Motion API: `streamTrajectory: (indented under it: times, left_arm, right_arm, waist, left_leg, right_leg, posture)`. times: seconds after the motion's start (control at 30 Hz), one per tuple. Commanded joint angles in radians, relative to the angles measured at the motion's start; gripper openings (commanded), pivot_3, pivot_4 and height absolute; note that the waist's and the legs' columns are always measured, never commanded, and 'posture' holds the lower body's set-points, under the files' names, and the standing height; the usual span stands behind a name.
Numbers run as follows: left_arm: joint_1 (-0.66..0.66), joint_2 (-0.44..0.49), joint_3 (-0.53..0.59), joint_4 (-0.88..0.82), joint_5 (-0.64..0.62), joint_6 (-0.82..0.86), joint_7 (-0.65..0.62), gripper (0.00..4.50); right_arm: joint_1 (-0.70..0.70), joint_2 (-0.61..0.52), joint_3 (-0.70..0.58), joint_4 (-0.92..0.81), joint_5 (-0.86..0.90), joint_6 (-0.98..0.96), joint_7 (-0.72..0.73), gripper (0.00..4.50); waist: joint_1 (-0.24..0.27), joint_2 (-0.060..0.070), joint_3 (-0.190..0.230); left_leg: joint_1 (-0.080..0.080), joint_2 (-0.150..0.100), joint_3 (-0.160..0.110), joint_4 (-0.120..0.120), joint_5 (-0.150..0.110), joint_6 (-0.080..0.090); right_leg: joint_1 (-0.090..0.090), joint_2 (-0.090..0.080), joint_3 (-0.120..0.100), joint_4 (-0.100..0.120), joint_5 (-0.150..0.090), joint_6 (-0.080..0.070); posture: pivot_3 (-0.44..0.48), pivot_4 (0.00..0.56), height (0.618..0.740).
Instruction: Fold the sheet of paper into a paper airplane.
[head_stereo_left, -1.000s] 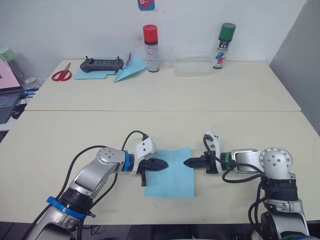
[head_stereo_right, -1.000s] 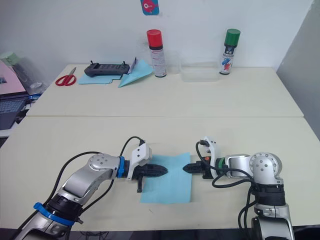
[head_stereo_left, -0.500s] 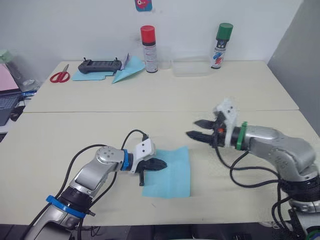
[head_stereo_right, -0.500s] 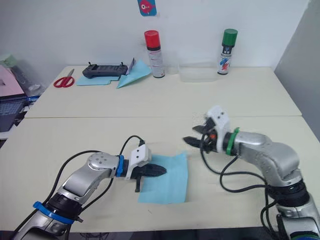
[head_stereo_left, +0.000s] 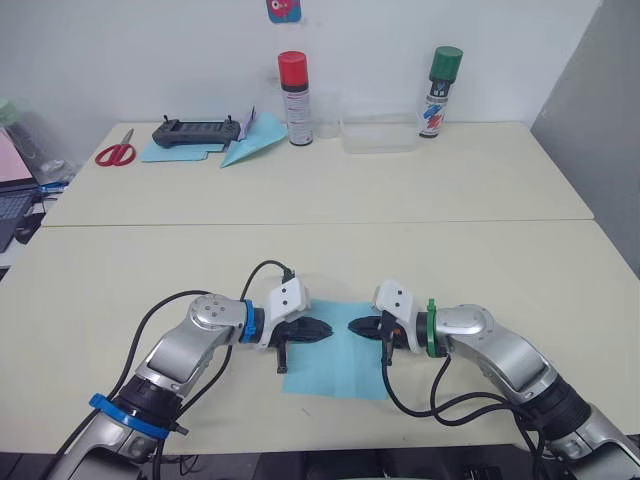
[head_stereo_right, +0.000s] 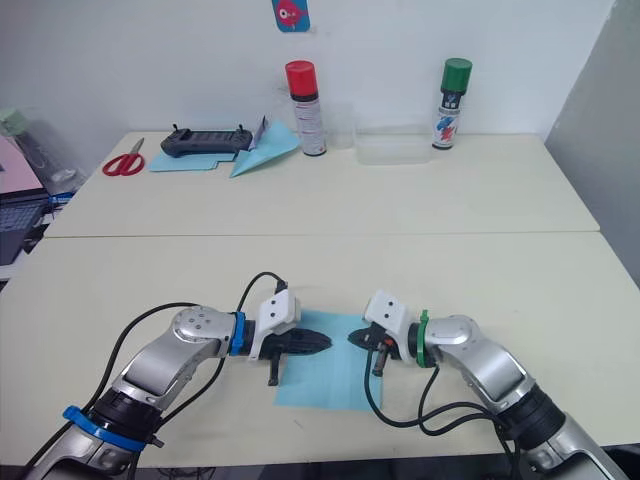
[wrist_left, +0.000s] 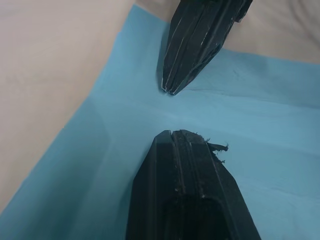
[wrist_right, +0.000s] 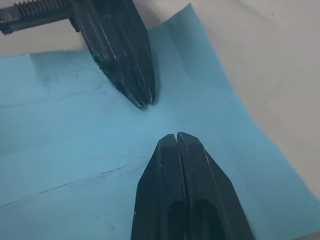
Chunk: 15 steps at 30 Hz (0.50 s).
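head stereo overhead, wrist cameras close

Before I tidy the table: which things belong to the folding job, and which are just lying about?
In the job: sheet of paper, left pincer, right pincer.

Lying about: scissors, black controller, paper dart, red-capped can, green-capped can, clear box.

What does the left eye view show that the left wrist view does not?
Left eye view alone: the back of the table with scissors, a black controller, two spray cans and a clear box. Left wrist view alone: faint creases in the sheet of paper. Both: the left gripper and right gripper, shut, tip to tip over the sheet.
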Motion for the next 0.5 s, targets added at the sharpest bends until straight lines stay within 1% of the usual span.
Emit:
streamTrajectory:
  times: [0.03, 0.13, 0.17, 0.2, 0.27, 0.3, 0.4, 0.5]
  left_arm:
    - [0.065, 0.067, 0.087, 0.009, 0.003, 0.084, 0.049, 0.0]
    - [0.095, 0.095, 0.155, 0.006, -0.017, 0.107, 0.073, 0.0]
    - [0.099, 0.1, 0.173, 0.005, -0.025, 0.115, 0.075, 0.0]
    - [0.103, 0.102, 0.212, -0.005, -0.049, 0.145, 0.088, 0.0]
    - [0.104, 0.096, 0.269, -0.041, -0.099, 0.201, 0.104, 0.0]
    - [0.1, 0.085, 0.299, -0.072, -0.138, 0.235, 0.11, 0.0]
    - [0.07, 0.025, 0.392, -0.189, -0.309, 0.366, 0.144, 0.0]
    - [0.042, -0.024, 0.424, -0.255, -0.386, 0.419, 0.184, 0.0]
  right_arm:
    - [0.026, -0.01, 0.013, 0.084, -0.073, -0.017, 0.013, 0.03]
    - [0.025, 0.001, 0.001, 0.097, -0.089, -0.037, 0.018, 0.03]
    - [0.024, 0.004, -0.002, 0.097, -0.085, -0.036, 0.023, 0.03]
    - [0.024, 0.006, -0.005, 0.096, -0.086, -0.037, 0.027, 0.03]
    - [0.025, 0.008, -0.009, 0.094, -0.09, -0.038, 0.033, 0.03]
    - [0.027, 0.009, -0.012, 0.092, -0.093, -0.039, 0.035, 0.03]
    - [0.034, 0.015, -0.024, 0.081, -0.092, -0.036, 0.039, 0.03]
    - [0.036, 0.016, -0.034, 0.083, -0.098, -0.045, 0.044, 0.03]
  waist:
    - [-0.007, 0.0, 0.0]
    - [-0.009, 0.0, 0.0]
    - [-0.009, 0.0, 0.0]
    - [-0.009, 0.0, 0.0]
    - [-0.01, -0.001, 0.001]
    - [-0.01, -0.003, 0.002]
    - [-0.006, -0.008, 0.005]
    - [-0.005, -0.01, 0.006]
  left_leg:
    - [0.0, 0.0, 0.0, -0.001, 0.0, 0.0]
    - [0.002, 0.001, 0.0, -0.002, 0.0, 0.0]
    - [0.002, 0.0, -0.001, -0.002, 0.0, 0.0]
    - [0.003, 0.001, -0.001, -0.002, 0.0, 0.0]
    - [0.004, 0.0, 0.0, -0.002, 0.0, 0.0]
    - [0.004, 0.0, 0.0, -0.002, 0.0, 0.0]
    - [0.003, 0.001, -0.001, -0.002, 0.0, 0.0]
    - [0.002, 0.001, -0.001, -0.001, 0.0, 0.0]
  right_leg:
    - [0.0, 0.0, 0.0, 0.0, 0.0, 0.0]
    - [0.0, 0.0, -0.001, 0.0, 0.001, 0.003]
    - [0.0, 0.0, -0.001, 0.001, 0.0, 0.001]
    - [0.0, 0.0, -0.001, 0.001, -0.001, -0.002]
    - [0.001, 0.0, 0.0, 0.001, -0.001, -0.002]
    - [0.001, 0.0, 0.0, 0.001, -0.001, -0.002]
    - [0.001, 0.0, -0.001, 0.001, -0.001, -0.002]
    - [0.001, 0.0, -0.001, 0.001, 0.0, 0.0]
  posture:
    - [0.0, 0.15, 0.74]
    - [0.0, 0.15, 0.74]
    - [0.0, 0.15, 0.74]
    - [0.0, 0.15, 0.74]
    - [0.0, 0.15, 0.74]
    - [0.0, 0.15, 0.74]
    - [0.0, 0.15, 0.74]
    - [0.0, 0.15, 0.74]
